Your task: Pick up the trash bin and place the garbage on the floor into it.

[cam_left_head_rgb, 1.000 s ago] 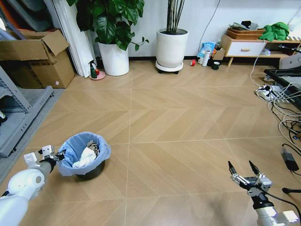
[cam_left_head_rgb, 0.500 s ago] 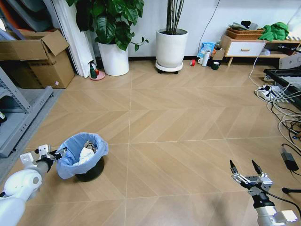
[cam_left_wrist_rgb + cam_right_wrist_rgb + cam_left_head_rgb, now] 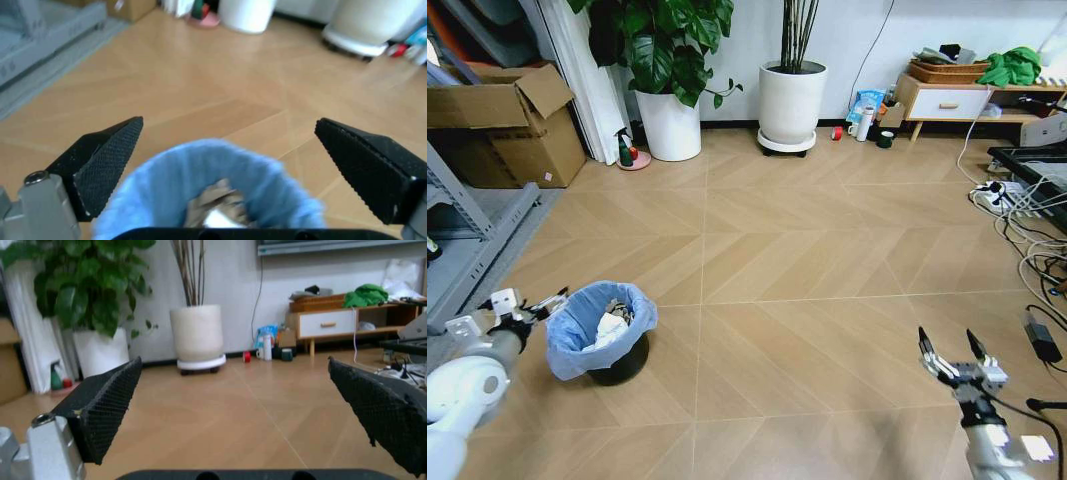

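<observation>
The trash bin (image 3: 599, 335), black with a light-blue bag over its rim, stands on the wooden floor at the lower left. Inside it lies garbage (image 3: 610, 328): a white paper wad and a grey-brown wrapper. My left gripper (image 3: 527, 304) hovers open just left of the bin's rim, apart from it. In the left wrist view the left gripper (image 3: 228, 122) has its fingers spread wide above the trash bin (image 3: 167, 185), with garbage (image 3: 213, 210) showing in the bag. My right gripper (image 3: 949, 350) is open at the lower right over bare floor, also seen as the right gripper (image 3: 233, 360) holding nothing.
Two white plant pots (image 3: 791, 100) and a green spray bottle (image 3: 625, 148) stand by the far wall. A cardboard box (image 3: 502, 125) and a metal rack (image 3: 467, 250) line the left side. Cables and a power strip (image 3: 1027, 230) crowd the right. The middle floor is open.
My left gripper has let go of the bin's rim and drawn back to the left. The bin has settled on the floor. My right gripper has risen slightly.
</observation>
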Motion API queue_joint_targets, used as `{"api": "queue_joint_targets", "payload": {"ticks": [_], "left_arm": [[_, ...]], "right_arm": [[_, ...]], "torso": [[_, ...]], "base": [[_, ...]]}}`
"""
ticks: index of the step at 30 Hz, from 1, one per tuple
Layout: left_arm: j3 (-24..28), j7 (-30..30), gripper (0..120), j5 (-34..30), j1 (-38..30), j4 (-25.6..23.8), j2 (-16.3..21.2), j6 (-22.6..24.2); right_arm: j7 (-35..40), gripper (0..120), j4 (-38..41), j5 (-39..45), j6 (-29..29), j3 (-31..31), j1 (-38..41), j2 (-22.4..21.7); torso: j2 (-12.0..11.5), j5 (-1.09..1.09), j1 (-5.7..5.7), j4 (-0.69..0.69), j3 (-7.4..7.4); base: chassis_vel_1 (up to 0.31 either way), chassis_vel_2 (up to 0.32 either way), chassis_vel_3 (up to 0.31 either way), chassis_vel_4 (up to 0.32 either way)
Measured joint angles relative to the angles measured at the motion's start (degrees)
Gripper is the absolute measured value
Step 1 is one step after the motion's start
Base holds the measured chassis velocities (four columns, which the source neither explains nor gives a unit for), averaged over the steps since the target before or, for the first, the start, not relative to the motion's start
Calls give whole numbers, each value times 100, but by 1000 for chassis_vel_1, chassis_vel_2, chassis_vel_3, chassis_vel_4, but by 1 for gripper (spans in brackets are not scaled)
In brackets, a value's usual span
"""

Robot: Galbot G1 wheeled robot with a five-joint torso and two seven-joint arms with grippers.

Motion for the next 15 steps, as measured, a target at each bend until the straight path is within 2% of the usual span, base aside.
{"api": "queue_joint_targets", "payload": {"ticks": [2, 3, 5, 6, 10, 15], "left_arm": [[111, 105, 100, 531, 33, -207, -311, -148], [111, 105, 100, 531, 33, -207, -311, -148], [358, 195, 100, 927, 30, -285, -606, -282], [358, 195, 100, 927, 30, -285, -606, -282], [926, 249, 100, 1307, -40, -180, -878, -440], [1110, 363, 100, 1448, -119, 28, -996, -537]], "right_arm": [[30, 100, -100, -1, 15, -84, 354, 101], [30, 100, -100, -1, 15, -84, 354, 101], [43, 100, -202, 159, 112, -414, 615, 181], [43, 100, -202, 159, 112, -414, 615, 181], [59, 100, -518, 353, 299, -1394, 1020, 275], [-9, 100, -994, 424, 497, -1918, 1595, 387]], "torso": [[0, -2, 0, 2, 0], [0, -2, 0, 2, 0], [0, -2, 0, 1, 0], [0, -2, 0, 1, 0], [0, 0, 0, 1, 0], [0, -1, 0, 0, 1]], "base": [[0, 0, 0, 0], [0, 0, 0, 0], [0, 0, 0, 0], [0, 0, 0, 0], [0, 0, 0, 0], [0, 0, 0, 0]]}}
